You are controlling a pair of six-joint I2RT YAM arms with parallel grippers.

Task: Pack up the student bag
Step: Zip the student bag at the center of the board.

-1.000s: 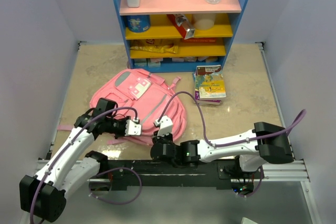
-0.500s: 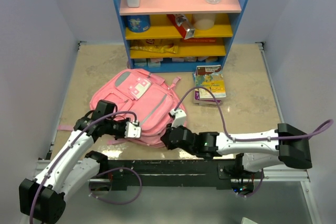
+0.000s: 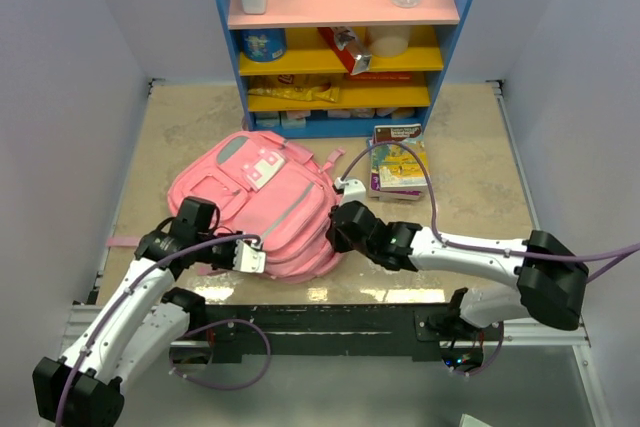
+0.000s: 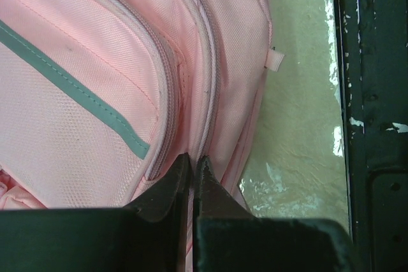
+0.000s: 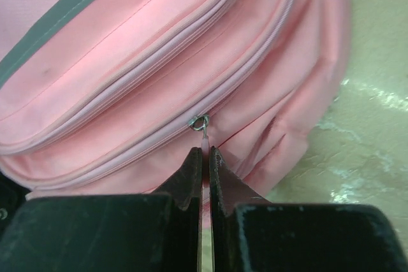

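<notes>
A big soft pink cloth backpack [image 3: 262, 205] with a grey stripe lies flat on the tan table [image 3: 470, 177], in front of the 2 arms. The left gripper [image 3: 250, 257] is at the backpack's near edge, touching it. Its 2 black fingers [image 4: 169, 183] are squeezed together, and a thin bit of pink cloth from the backpack's zip seam is pinched between them. The right gripper [image 3: 340, 224] is at the backpack's right side, touching it too. Its fingers [image 5: 185, 176] are squeezed tight on the little pink tab of a small silver zip pull [image 5: 200, 121]. The zip pull sits just past the fingertips, on the backpack's outer zip. A stack of colourful books [image 3: 398, 162] lies near the right gripper, on its far side.
</notes>
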